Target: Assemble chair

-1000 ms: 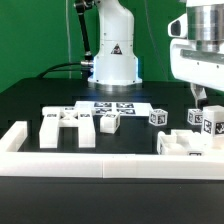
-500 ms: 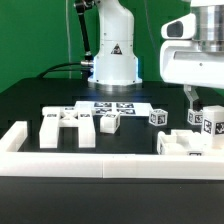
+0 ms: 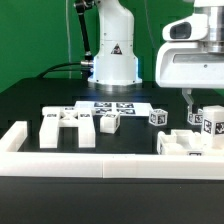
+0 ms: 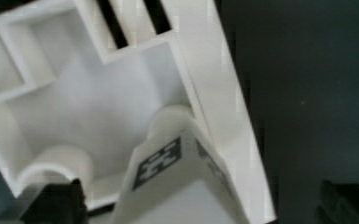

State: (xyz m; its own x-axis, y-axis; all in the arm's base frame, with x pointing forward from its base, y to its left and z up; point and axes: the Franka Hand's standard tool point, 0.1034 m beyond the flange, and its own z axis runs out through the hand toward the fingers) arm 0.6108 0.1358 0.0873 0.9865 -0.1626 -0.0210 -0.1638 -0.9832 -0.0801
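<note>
The chair is in loose white tagged parts. A slotted frame piece [image 3: 68, 128], a small block [image 3: 110, 122] and a cube [image 3: 157, 116] lie in the middle. A larger part [image 3: 183, 143] with a tagged block [image 3: 212, 120] sits at the exterior view's right. My gripper [image 3: 203, 103] hangs just above that right-hand part, open. In the wrist view the white part [image 4: 131, 100] with its tag [image 4: 160, 160] fills the space below my gripper [image 4: 197, 205]. Both dark fingertips [image 4: 48, 202] stand apart from it, with a gap on each side. Nothing is held.
The marker board [image 3: 112, 106] lies flat behind the parts, in front of the arm's base [image 3: 112, 60]. A long white border rail [image 3: 90, 162] runs along the table's front, with an upturned end [image 3: 14, 136] at the exterior view's left.
The jaws have spread from partly closed to wide open. The hand has turned in place above the right-hand part. The parts have not moved.
</note>
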